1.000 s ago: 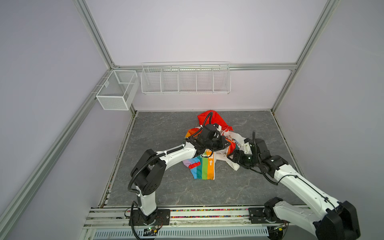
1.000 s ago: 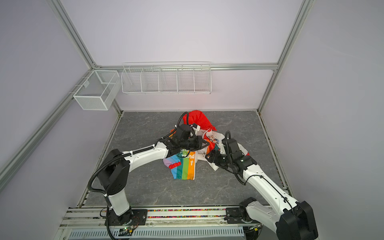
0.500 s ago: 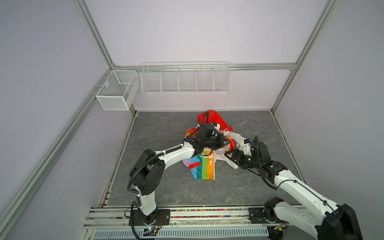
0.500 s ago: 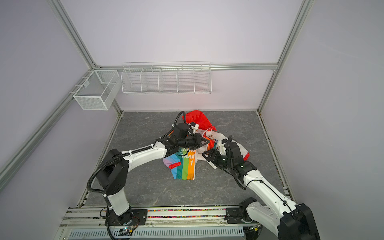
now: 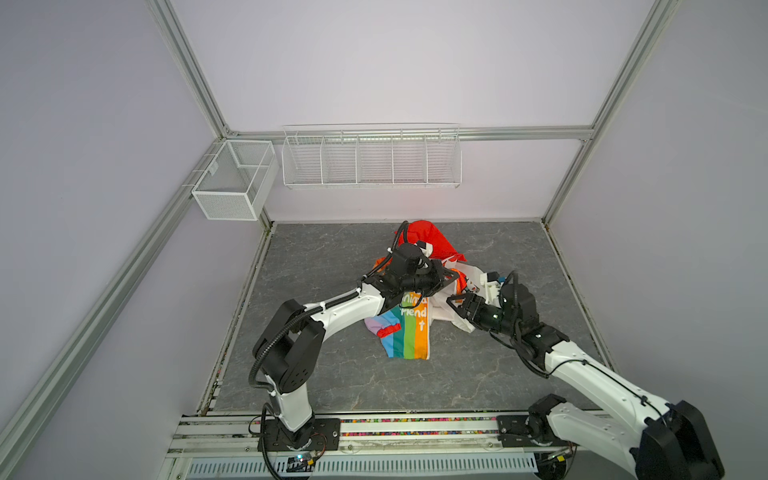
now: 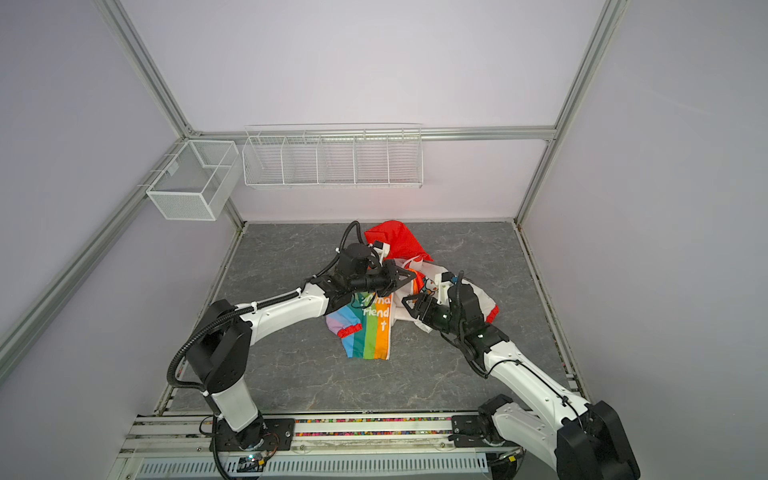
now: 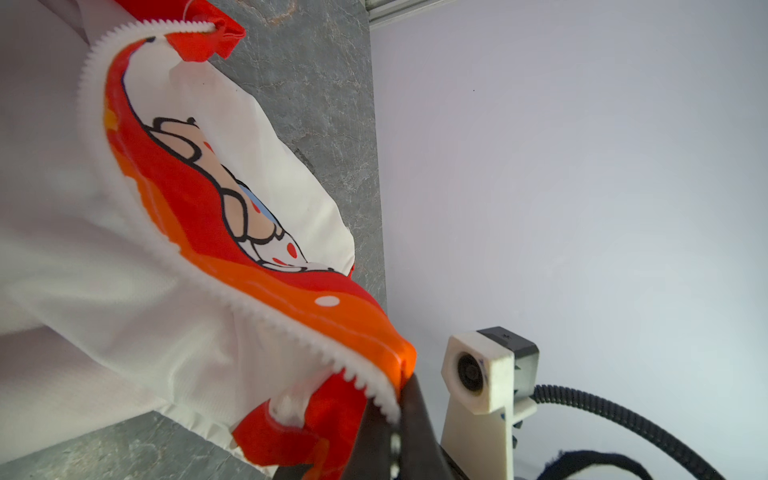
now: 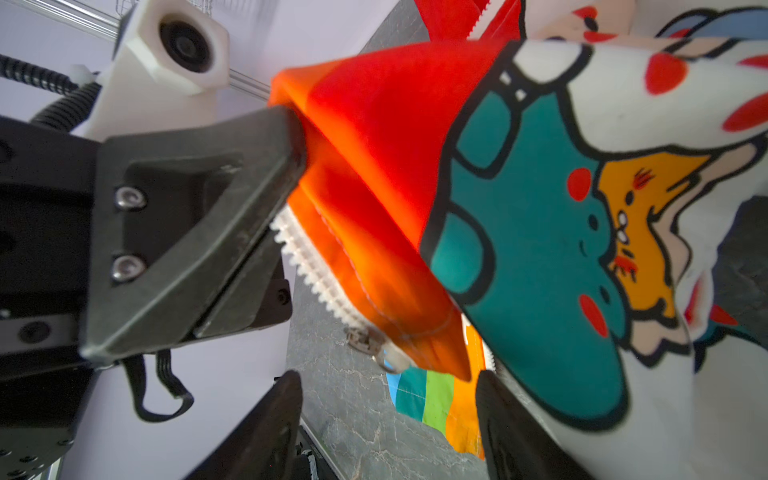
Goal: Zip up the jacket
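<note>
The jacket [image 5: 409,332] [image 6: 374,328] lies crumpled mid-table, rainbow half towards the front and red hood [image 5: 428,239] behind. My left gripper [image 5: 452,274] [image 6: 411,274] [image 7: 401,399] is shut on the orange front edge, holding its white zipper teeth [image 7: 291,324] off the table. My right gripper [image 5: 455,301] [image 6: 409,303] [image 8: 386,395] stands open just below and beside that edge. In the right wrist view the metal zipper slider [image 8: 365,338] hangs at the raised strip's end, just beyond the open fingertips [image 8: 286,390]. The white cartoon half [image 8: 561,232] drapes alongside.
A long wire basket [image 5: 371,158] hangs on the back wall and a mesh box [image 5: 232,183] on the left wall. Grey walls close in both sides. The arm rail [image 5: 332,432] runs along the front edge. Bare grey table [image 5: 332,257] surrounds the jacket.
My right gripper has moved left and away from the front, towards the raised zipper edge, its jaws a little narrower. The left gripper has kept its hold almost in place.
</note>
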### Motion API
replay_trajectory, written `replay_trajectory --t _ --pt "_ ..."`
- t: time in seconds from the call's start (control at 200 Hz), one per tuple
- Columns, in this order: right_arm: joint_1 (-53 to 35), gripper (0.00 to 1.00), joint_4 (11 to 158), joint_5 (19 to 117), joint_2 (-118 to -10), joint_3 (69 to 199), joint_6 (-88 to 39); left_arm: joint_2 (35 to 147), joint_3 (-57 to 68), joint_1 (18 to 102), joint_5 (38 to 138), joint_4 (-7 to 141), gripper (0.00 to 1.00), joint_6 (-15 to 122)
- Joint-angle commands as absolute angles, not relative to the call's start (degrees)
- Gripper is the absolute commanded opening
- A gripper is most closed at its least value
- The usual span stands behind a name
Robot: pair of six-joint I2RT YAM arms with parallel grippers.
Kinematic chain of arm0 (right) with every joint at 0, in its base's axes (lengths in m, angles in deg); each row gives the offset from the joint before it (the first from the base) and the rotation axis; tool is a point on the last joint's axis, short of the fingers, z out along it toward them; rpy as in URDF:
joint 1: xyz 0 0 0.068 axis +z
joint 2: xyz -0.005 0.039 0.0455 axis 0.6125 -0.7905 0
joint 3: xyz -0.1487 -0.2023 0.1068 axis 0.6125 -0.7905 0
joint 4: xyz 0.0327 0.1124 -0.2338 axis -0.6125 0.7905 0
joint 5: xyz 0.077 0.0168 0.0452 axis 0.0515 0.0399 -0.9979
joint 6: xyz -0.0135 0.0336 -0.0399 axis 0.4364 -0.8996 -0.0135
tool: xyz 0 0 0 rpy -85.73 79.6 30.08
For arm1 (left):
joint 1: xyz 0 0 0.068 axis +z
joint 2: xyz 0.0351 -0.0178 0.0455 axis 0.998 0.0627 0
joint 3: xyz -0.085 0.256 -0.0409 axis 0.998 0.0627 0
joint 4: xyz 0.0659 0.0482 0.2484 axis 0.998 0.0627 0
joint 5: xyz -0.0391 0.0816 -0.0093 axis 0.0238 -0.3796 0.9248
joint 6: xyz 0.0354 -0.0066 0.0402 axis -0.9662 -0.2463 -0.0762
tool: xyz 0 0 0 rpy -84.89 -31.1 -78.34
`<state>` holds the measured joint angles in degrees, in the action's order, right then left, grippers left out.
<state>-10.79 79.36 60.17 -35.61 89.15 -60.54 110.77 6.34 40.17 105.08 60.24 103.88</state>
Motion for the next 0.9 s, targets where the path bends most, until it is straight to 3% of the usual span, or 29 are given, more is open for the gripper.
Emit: replay_trajectory --t 0.0,0.895 --pt "-10.36 0.66 75.09 60.56 -37.46 89.72 -61.33 108.68 7.32 40.44 103.94 57.32 0.00 107.52" --pt "-9.66 0.54 65.76 57.88 -43.20 91.26 -66.45 108.49 8.12 40.44 102.97 54.56 0.00 110.07"
